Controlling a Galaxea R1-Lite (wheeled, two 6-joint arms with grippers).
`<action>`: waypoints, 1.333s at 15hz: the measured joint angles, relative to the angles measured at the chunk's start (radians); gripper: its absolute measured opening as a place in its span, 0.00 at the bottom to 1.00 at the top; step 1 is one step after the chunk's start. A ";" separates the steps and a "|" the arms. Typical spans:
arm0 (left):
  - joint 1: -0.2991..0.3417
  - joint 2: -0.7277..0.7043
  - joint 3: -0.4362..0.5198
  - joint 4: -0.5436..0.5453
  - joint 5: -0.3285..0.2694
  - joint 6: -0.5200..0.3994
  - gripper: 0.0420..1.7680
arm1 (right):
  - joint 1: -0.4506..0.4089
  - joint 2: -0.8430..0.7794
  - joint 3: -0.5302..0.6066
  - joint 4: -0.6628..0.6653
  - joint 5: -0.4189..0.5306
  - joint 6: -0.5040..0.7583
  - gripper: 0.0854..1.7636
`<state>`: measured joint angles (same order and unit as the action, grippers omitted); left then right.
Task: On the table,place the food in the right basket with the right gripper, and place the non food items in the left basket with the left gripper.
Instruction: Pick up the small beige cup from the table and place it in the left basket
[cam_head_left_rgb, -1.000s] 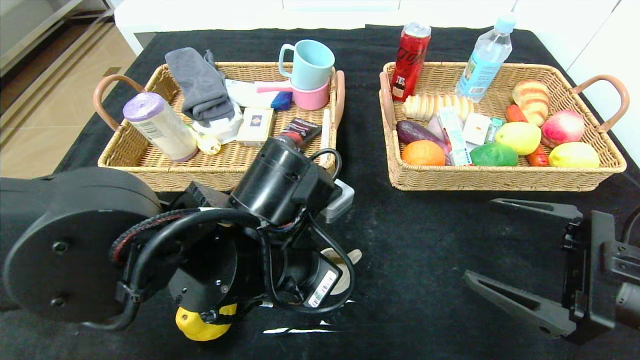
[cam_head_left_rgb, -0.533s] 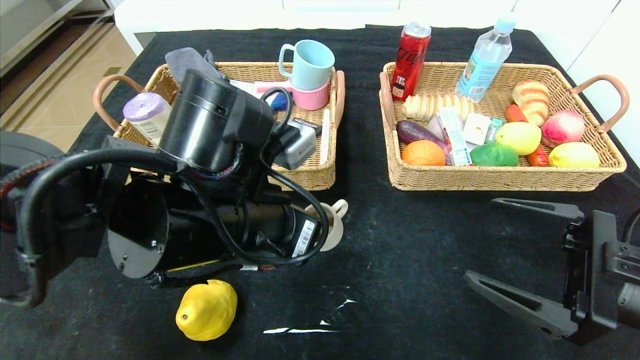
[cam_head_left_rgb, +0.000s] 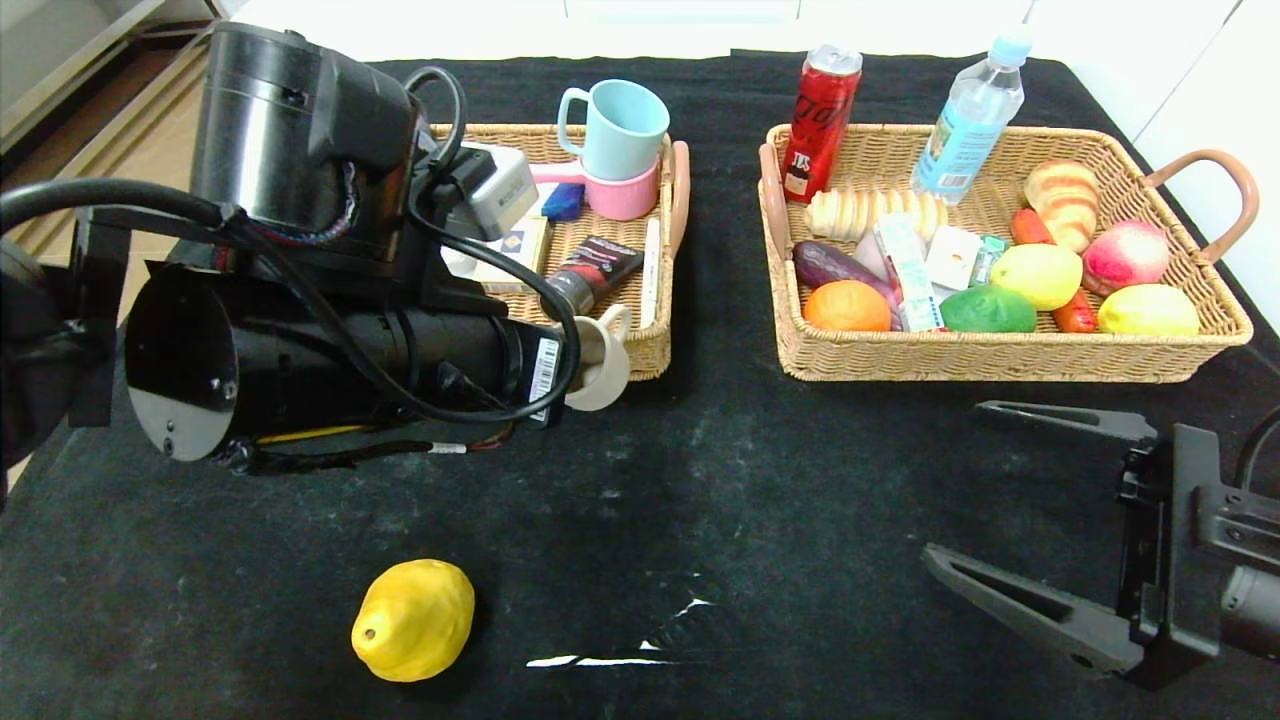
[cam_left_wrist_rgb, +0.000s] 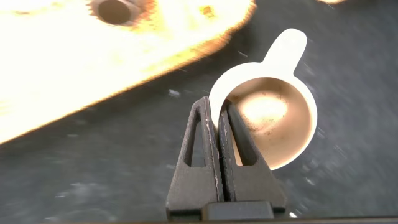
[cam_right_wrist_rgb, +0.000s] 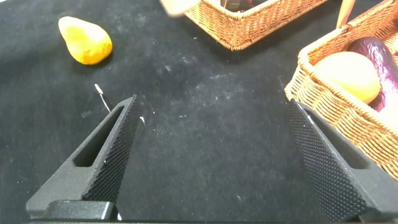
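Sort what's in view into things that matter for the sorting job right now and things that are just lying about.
In play:
- left gripper, shut on the cream cup, carrying it by its rim
- left basket
- bumpy yellow fruit, loose on the table
- right gripper, open, waiting
- right basket

Lying about:
- blue mug
- red can
- water bottle

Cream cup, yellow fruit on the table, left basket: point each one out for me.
cream cup (cam_left_wrist_rgb: 273, 121), left wrist view, inside of the bowl.
yellow fruit (cam_head_left_rgb: 412, 620), head view, middle of its bumpy skin.
left basket (cam_head_left_rgb: 655, 345), head view, near corner of the wicker wall.
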<state>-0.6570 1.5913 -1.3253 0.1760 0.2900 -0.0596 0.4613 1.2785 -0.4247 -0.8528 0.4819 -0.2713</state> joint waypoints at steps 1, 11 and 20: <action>0.024 0.000 -0.005 -0.016 0.000 0.000 0.05 | 0.000 0.000 0.000 0.000 0.000 0.000 0.97; 0.219 0.050 -0.100 -0.075 0.004 0.003 0.05 | 0.014 0.001 0.000 0.001 -0.001 0.003 0.97; 0.283 0.155 -0.239 -0.067 0.022 0.011 0.05 | 0.014 0.000 0.000 -0.001 -0.003 0.003 0.97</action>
<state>-0.3736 1.7462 -1.5645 0.1085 0.3117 -0.0489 0.4751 1.2781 -0.4251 -0.8538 0.4785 -0.2679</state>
